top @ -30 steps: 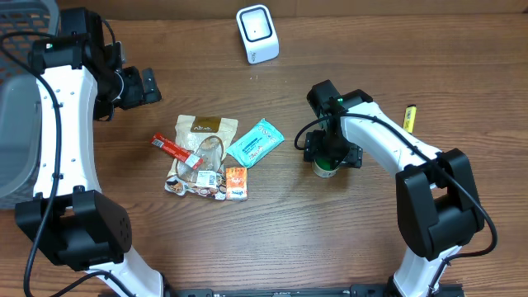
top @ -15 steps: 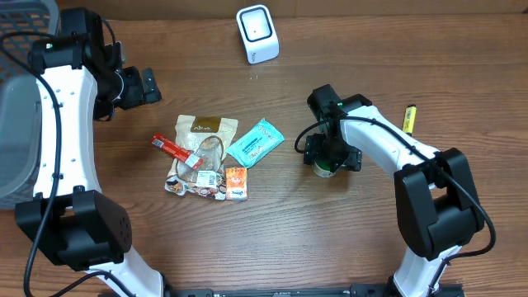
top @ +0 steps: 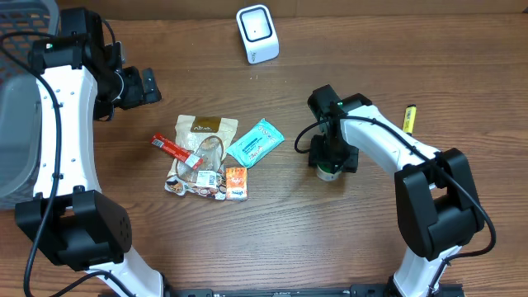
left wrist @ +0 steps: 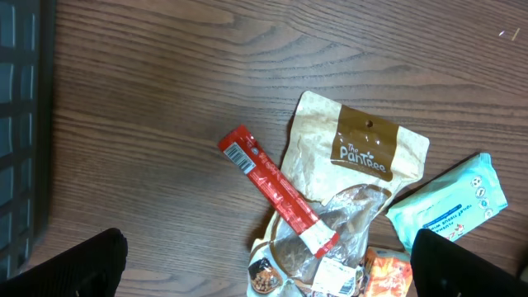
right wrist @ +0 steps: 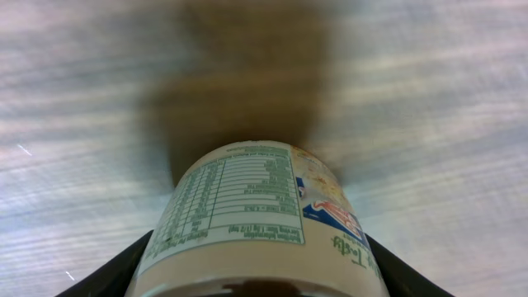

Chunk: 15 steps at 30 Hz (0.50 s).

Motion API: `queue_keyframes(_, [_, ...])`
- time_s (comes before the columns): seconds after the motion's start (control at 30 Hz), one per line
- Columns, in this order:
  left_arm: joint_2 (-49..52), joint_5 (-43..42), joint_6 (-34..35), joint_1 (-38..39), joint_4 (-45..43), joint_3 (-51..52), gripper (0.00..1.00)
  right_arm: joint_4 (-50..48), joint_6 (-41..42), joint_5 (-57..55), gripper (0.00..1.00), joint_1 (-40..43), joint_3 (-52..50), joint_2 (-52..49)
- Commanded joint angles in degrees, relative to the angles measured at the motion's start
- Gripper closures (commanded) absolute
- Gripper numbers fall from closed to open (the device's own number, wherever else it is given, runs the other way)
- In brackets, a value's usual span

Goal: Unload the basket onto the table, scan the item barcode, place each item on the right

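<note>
At the 3 o'clock side of the overhead view's centre, the bottle [top: 327, 170] stands on the wooden surface [top: 330, 239]. The right arm [top: 379, 136] reaches down over it from above. The right jaws are closed against the bottle: in the right wrist view the two dark fingers [right wrist: 132, 264] bear on opposite sides of the white bottle [right wrist: 247, 214]. Its printed nutrition panel faces the wrist camera.

The white scanner [top: 257, 33] sits near the 12 o'clock edge, well apart from the bottle.

The left arm [top: 62, 107] hangs at 10 o'clock, above bare wood. The left jaws are spread wide and hold nothing. In the left wrist view its fingertips [left wrist: 74, 264] appear only at the two lower corners.

A pile of packets lies at 9 o'clock of the bottle:
- tan pouch [top: 206, 126] [left wrist: 363, 157];
- red stick sachet [top: 175, 150] [left wrist: 276, 191], lying across the pouch's lower part, barcode end on the wood;
- teal wipes pack [top: 255, 142] [left wrist: 450, 202], touching the pouch's right edge;
- orange packet [top: 236, 182], at the pile's 5 o'clock corner.

A yellow marker [top: 409, 117] lies at 2 o'clock of the bottle. A grey bin [top: 16, 140] occupies the 9 o'clock edge.
</note>
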<state>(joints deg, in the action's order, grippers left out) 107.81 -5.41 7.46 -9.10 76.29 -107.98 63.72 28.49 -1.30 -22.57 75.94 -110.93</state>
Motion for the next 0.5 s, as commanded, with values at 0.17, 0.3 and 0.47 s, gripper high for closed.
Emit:
queue_keyframes(0.17, [-0.3, -0.4, -0.7, 0.2, -0.1, 0.2, 0.0, 10.8, 0.0, 7.1, 0.48, 0.2, 10.1, 6.2])
queue_keyframes(0.3, [-0.3, -0.4, -0.7, 0.2, -0.1, 0.2, 0.0, 13.6, 0.0, 16.9, 0.54, 0.2, 10.8, 6.4])
queue_keyframes(0.47, [-0.3, -0.4, -0.7, 0.2, -0.1, 0.2, 0.0, 17.9, 0.0, 26.1, 0.54, 0.2, 10.8, 6.4])
